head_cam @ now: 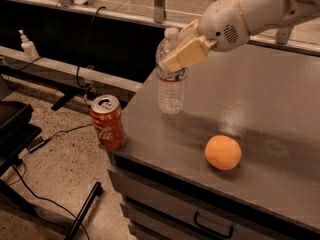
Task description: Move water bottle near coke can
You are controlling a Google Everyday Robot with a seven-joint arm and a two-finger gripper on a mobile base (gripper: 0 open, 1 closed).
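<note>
Nearest is the dark front of a drawer [200, 209] with a thin black bar handle [214, 227], set under the grey worktop [265, 99]. The worktop's surface is smooth and slightly glossy, with a soft sheen near the middle. To the left, below it, is a pale speckled floor [60, 179]. A black rod [84, 210] leans across the floor and thin black cables [55, 134] trail over it. A dark, flat-topped object [12, 126] sits at the left edge.

On the worktop's near part lies a round orange fruit [223, 152] with a matte, dimpled skin. The coke can [107, 123] stands upright at the near left corner, silver top up and the white script on its red side facing the viewer.

Further back, near the left edge, is the water bottle [171, 91]. Its long axis is close to vertical and its white cap [171, 33] points up. The body is clear ribbed plastic with a narrow label band. Its base is at the worktop's surface, though whether it rests there cannot be told. The bottle is near the can but apart from it, behind and to the right.

The tool [175, 51] is clamped on the bottle's shoulder, with one flat tan finger [186, 54] across the front. It comes in from the right on a rounded white arm [250, 9].

Beyond the worktop are a grey ledge [65, 73] and a black wall panel [110, 39]. A small white pump bottle [28, 46] stands on the ledge at far left.
</note>
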